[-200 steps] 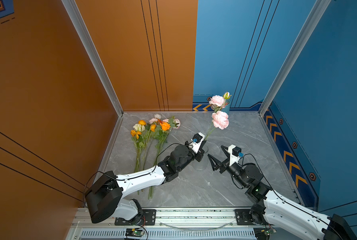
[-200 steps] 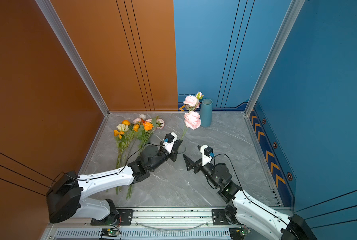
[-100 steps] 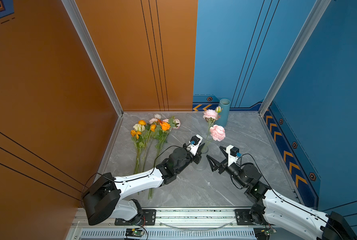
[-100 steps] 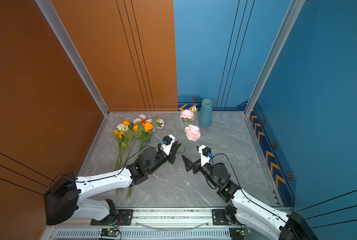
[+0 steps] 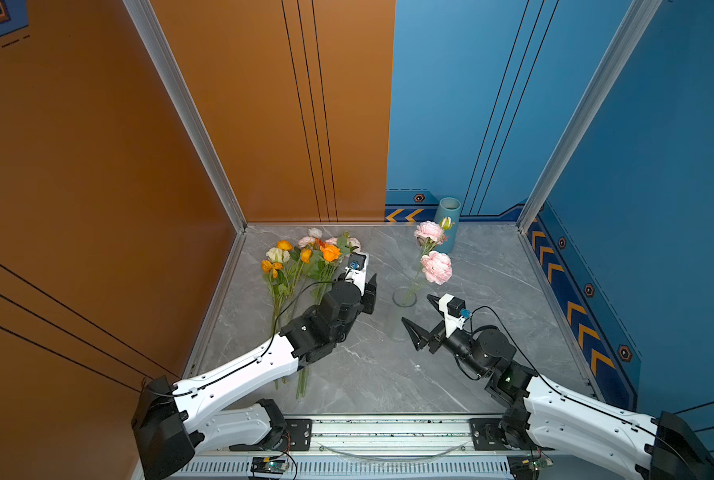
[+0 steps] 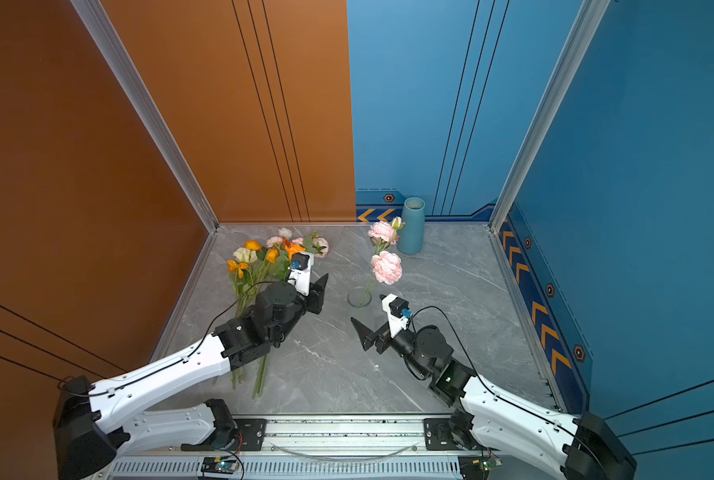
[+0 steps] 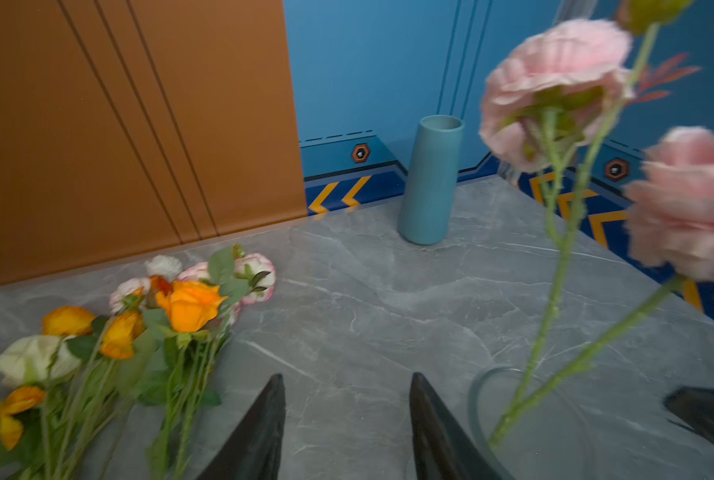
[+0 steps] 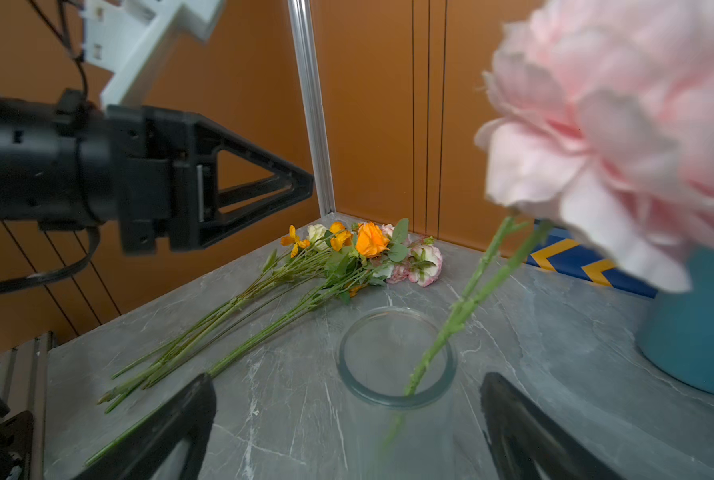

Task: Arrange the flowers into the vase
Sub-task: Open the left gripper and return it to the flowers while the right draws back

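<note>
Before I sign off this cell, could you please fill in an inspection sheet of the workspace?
Surface: grey marble table, no spills seen.
Job's things: pink flowers stand in the glass vase; bunch of flowers lies flat at left.
Clutter: blue vase upright at the back.
End effectors: left end effector open, empty; right end effector open, empty.
Cables: black cable loops at each wrist.
Surroundings: orange wall, blue wall.

You saw the pink flowers [image 5: 436, 267] leaning in the clear glass vase [image 8: 340, 353]; the other flowers [image 5: 329, 252] lay flat in a bunch.
</note>
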`<state>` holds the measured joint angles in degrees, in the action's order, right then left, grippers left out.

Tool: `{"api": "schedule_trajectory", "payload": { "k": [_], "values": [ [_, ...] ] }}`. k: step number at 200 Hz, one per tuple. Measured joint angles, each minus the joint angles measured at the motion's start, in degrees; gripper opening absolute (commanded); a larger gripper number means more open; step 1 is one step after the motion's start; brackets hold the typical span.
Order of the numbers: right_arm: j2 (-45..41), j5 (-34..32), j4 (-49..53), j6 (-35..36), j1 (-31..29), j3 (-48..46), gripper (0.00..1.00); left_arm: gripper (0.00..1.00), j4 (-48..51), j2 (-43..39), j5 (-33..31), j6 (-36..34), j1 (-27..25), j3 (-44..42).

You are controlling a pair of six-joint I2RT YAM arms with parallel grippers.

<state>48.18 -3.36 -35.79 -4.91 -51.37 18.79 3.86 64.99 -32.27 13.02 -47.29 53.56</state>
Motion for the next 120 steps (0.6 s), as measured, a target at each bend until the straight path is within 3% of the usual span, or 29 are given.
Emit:
{"api": "schedule_trajectory", "payload": {
  "k": [29, 68, 88, 120],
  "values": [
    [3.39, 0.22, 0.13, 2.58, -3.48, 1.66, 1.0, 0.44, 19.19, -1.42, 0.72, 8.37, 13.86, 1.46],
    [11.02, 6.16, -2.32, 5.22, -7.19, 2.03, 1.0, 0.37, 32.22, 1.01, 9.2, 13.75, 31.93, -1.49],
    [16.09, 9.79, -3.26, 6.03, -8.52, 3.5, 1.0, 0.37, 34.64, 6.4, 12.31, 14.14, 35.15, -1.68],
    [22.64, 13.11, -3.67, 6.23, -9.42, 6.25, 1.0, 0.38, 35.36, 14.23, 14.51, 13.84, 35.63, -1.64]
  ]
}}
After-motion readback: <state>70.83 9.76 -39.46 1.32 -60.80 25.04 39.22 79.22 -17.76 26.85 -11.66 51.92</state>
